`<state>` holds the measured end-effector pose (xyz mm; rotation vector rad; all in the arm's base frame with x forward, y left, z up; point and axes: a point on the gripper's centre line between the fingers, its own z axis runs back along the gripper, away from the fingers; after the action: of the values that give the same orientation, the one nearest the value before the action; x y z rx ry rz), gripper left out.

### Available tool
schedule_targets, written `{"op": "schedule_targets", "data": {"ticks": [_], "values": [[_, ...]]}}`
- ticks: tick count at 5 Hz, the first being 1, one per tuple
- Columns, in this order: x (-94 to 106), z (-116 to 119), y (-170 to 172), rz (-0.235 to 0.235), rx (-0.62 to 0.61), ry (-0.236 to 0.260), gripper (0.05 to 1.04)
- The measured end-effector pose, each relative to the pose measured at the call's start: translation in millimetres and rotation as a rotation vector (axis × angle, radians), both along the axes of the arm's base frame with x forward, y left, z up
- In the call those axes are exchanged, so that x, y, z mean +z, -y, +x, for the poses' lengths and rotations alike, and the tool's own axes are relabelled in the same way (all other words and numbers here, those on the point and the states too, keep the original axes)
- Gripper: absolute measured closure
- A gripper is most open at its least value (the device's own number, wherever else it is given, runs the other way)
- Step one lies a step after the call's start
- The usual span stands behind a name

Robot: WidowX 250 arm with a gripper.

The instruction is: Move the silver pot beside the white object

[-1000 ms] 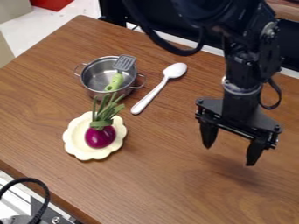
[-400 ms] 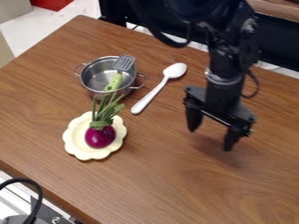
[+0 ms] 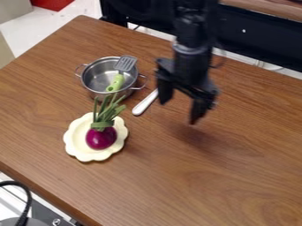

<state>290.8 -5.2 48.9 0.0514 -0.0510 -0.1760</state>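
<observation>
My gripper [image 3: 179, 113] hangs over the table right of the pot, its two fingers wide apart and nothing between them. The silver pot [image 3: 96, 85] stands upright at the upper left, with a green-handled spatula [image 3: 116, 81] lying in it. A white spoon [image 3: 145, 103] lies to the right of the pot; its handle end shows, and its bowl is hidden behind my gripper. Below the pot is a cream scalloped plate [image 3: 84, 154].
A purple onion [image 3: 101, 138] with green stalks rests on the plate, the stalks reaching up to the pot's near side. The wooden table's [image 3: 177, 185] left edge runs diagonally, with a black cable [image 3: 24, 196] beyond the lower left.
The arm has moved left and toward the table's back, bringing my open gripper from the right side to near the spoon and covering the spoon's bowl. The pot, plate and onion have not moved.
</observation>
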Motion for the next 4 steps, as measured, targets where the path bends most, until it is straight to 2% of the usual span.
{"op": "schedule_targets", "data": {"ticks": [1,2,3,4], "values": [[6.9,13,-30,0.003,0.007,0.057,0.085],[9.7,26,-59,0.012,0.03,0.071,0.085],[7.4,35,-77,-0.006,0.053,0.042,0.085],[-9.0,38,-82,-0.011,0.066,0.021,0.085]]}}
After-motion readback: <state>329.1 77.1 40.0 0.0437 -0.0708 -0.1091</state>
